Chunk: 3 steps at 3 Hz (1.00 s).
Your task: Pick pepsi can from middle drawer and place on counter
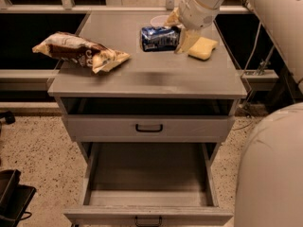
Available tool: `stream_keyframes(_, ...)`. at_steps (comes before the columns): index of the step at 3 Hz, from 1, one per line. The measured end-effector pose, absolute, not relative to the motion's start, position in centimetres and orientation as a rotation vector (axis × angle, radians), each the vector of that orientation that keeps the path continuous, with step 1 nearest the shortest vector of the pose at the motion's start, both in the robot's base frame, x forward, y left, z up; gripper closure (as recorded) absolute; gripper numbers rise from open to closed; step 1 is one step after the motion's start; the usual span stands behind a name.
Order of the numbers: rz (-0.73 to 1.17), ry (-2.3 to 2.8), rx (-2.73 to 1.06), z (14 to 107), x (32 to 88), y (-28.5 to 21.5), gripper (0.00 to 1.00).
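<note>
The pepsi can is dark blue and is held on its side above the back middle of the grey counter. My gripper reaches down from the upper right, and its yellowish fingers close around the can's right end. The can hangs above the counter. The middle drawer is pulled fully out below, with nothing in it.
A brown-and-yellow snack bag lies on the counter's left side. A yellow sponge and a white bowl sit beside the gripper. The upper drawer front has a dark gap above it. My arm's pale body fills the lower right.
</note>
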State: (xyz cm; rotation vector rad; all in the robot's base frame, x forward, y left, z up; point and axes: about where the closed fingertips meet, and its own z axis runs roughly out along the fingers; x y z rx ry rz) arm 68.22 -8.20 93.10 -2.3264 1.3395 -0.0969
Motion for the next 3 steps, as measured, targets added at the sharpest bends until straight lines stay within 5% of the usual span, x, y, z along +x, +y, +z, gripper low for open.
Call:
stream_keyframes(2, 0.023, 1.446, -2.223, 87.6, 69.4, -8.6, 1.00)
stream_keyframes(3, 0.097, 1.483, -2.280, 83.6, 68.4, -7.5, 0.86)
